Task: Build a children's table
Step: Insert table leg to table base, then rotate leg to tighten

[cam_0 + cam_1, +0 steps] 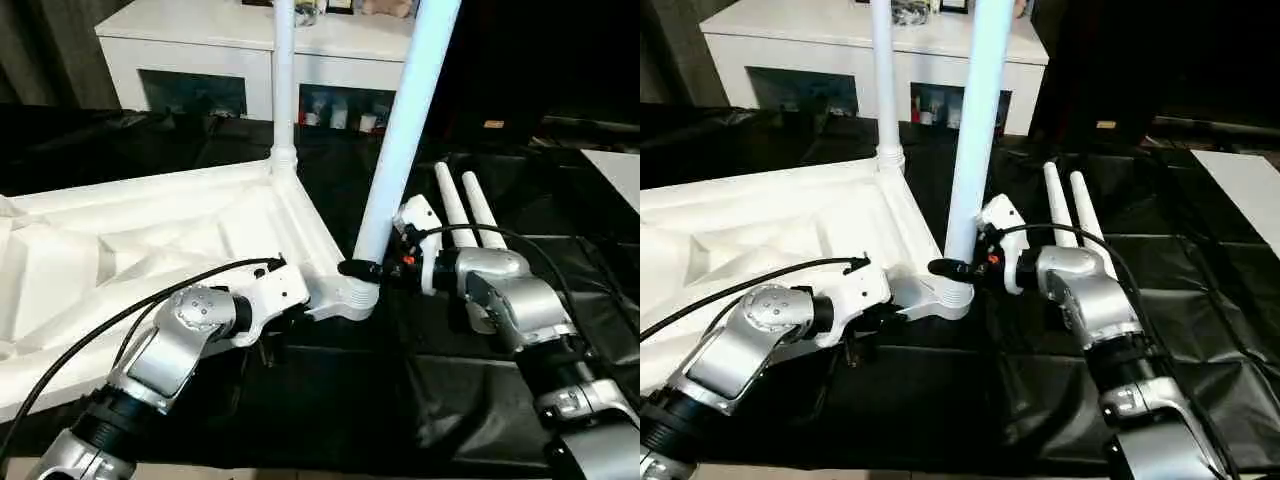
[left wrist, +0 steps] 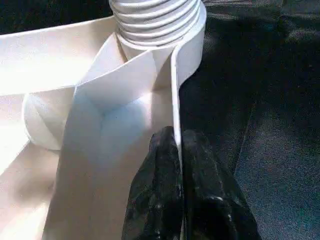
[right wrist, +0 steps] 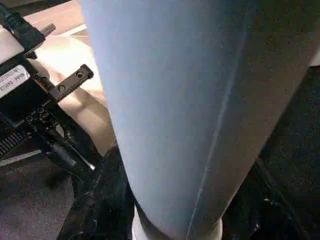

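While the left gripper pinches the tabletop rim, right gripper jaws clasp the leg base; light, stiff, slippery plastic, best held low.

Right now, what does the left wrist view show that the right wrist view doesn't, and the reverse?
Left wrist view alone: a close-up of the left gripper shut on the tabletop rim, below the threaded corner socket. Right wrist view alone: the near leg close up, with the right gripper closed around its base. Both share the black cloth and the left gripper.
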